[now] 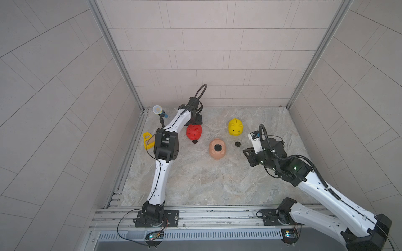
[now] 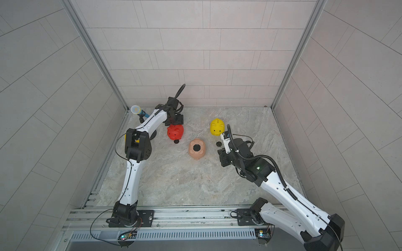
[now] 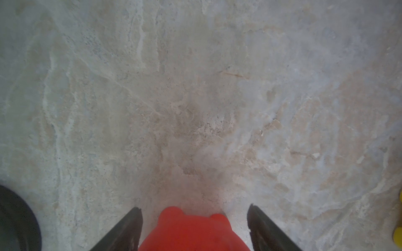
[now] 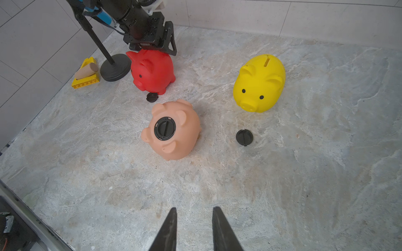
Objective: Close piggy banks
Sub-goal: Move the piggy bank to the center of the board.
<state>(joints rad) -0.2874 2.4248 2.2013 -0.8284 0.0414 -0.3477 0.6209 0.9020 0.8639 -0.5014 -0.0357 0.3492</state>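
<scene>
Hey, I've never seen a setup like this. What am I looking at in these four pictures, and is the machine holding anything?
This is a robot: two arms over a table, each ending in a two-fingered gripper. Two pictures look down from overhead, nearly the same view. The other two come from cameras on the wrists, so the black fingers poke into the picture. A red pig and a yellow pig stand on the table; a peach pig lies belly up with a black plug fitted. Two loose plugs lie nearby. A yellow toy and a microphone stand sit at the side. The left gripper is open, its jaws either side of the red pig. The right gripper is open and empty.
</scene>
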